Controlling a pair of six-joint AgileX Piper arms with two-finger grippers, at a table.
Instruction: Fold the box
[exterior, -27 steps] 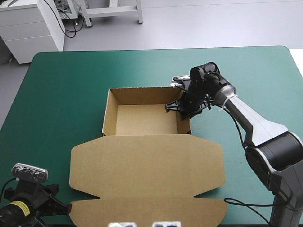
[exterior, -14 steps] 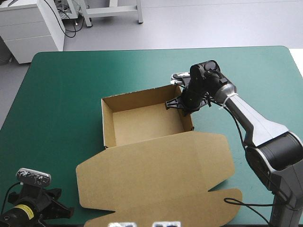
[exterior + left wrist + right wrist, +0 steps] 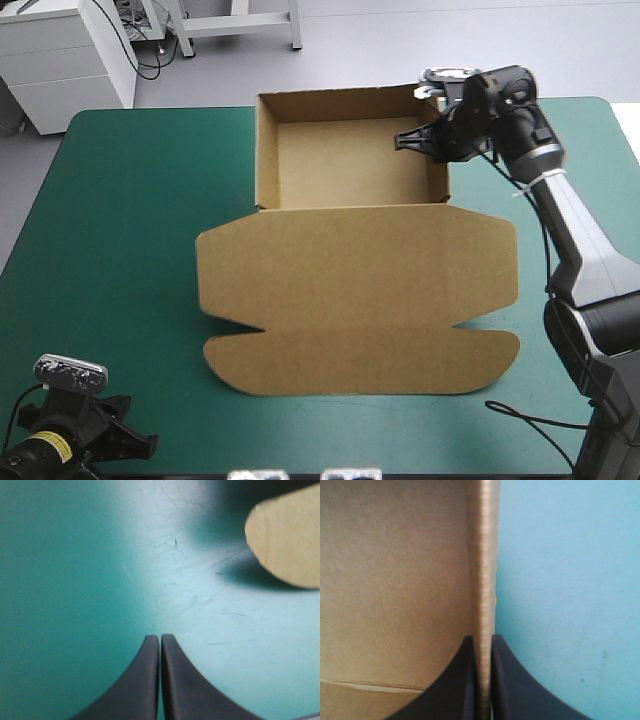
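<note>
The brown box [image 3: 355, 290] hangs in the air as an open tray toward the far edge of the table, its four walls upright and its far wall right at that edge. Its wide lid is held up above the teal-green cover [image 3: 120, 220], spreading toward the near side and ending in a rounded front flap. The right gripper [image 3: 482, 645] reaches in from the right and grasps the tray's right-hand wall close to its far corner. One black finger is inside the tray, the other outside, and the board's top edge is pinched between them. The left gripper [image 3: 160, 641] sits low over bare cover at the near left corner, well apart from the box, its fingers clenched together on nothing. A rounded lid corner shows ahead of it, off to one side.
</note>
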